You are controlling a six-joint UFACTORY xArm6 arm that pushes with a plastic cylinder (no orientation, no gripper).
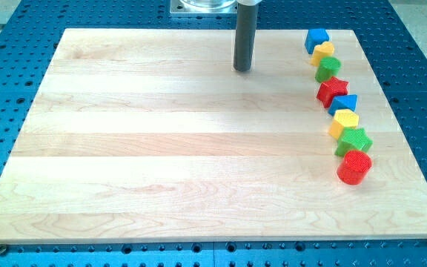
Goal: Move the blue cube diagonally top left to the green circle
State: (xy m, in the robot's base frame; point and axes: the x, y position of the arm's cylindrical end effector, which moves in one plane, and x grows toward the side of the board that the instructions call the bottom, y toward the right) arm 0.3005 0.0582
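Red cylinder [355,167] nearest; my tip [243,70] (well left) from blue cube [316,39].

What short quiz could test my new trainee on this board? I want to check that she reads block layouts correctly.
1. True or false: my tip touches a block.
2. Which lies nearest the view's bottom? A red cylinder B red star C yellow heart
3. Fill in: the blocks line the view's ___ side.

Key: 1 false, it stands apart at the view's top; 2 A; 3 right.
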